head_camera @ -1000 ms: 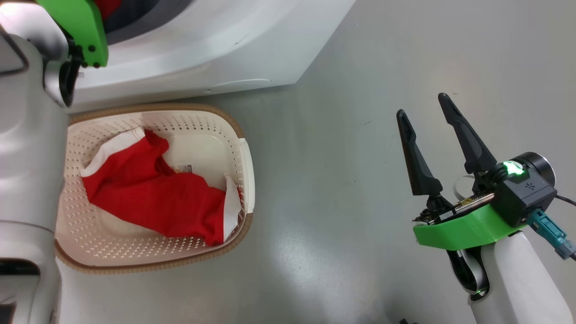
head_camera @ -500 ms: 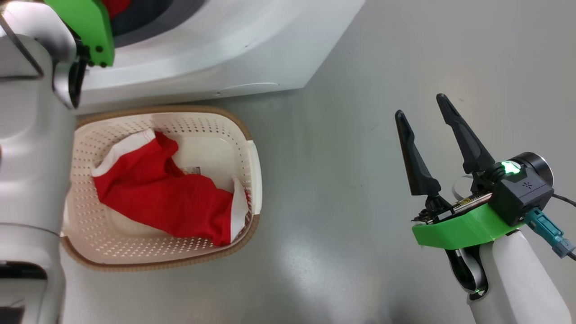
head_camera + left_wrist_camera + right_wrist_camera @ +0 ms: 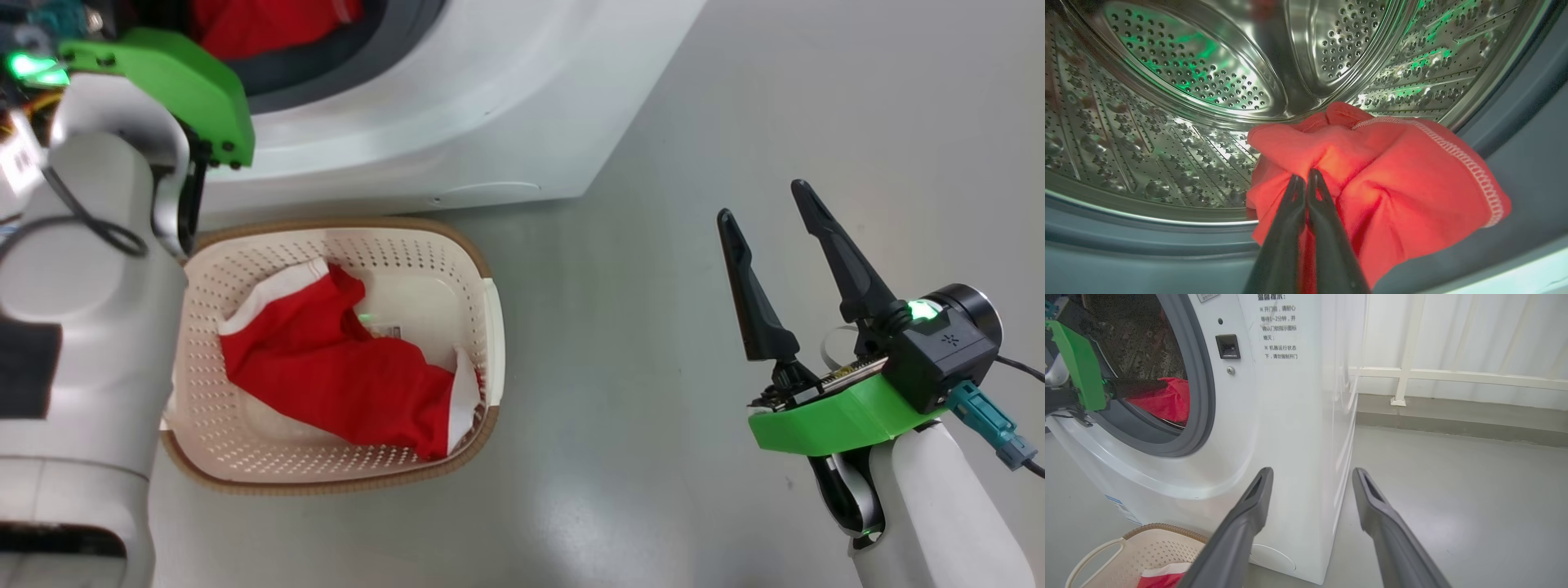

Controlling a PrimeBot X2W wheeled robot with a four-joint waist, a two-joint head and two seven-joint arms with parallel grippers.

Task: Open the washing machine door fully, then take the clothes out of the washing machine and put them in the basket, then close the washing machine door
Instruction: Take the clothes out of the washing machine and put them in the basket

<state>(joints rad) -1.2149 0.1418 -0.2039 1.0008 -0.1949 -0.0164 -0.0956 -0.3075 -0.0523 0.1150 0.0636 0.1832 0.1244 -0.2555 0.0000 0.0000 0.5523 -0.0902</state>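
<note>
The left fingers [image 3: 1292, 204] clamp bunched red clothes [image 3: 1392, 183] at 5 o'clock in the drum [image 3: 1188, 81], lower folds cut off. In the basket [image 3: 492, 343], a red garment [image 3: 343, 376] lies 10-to-4 o'clock. The right fingers [image 3: 841, 253] gape empty.

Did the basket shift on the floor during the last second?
No. The basket keeps the same gap to the washing machine at its base and front corner. Both slide right and down together in the head view, so the camera moved.

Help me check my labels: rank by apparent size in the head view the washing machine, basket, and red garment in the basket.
Washing machine and basket: the visible parts look alike, the machine cropped by the frame; unranked.
Smallest: red garment.
</note>
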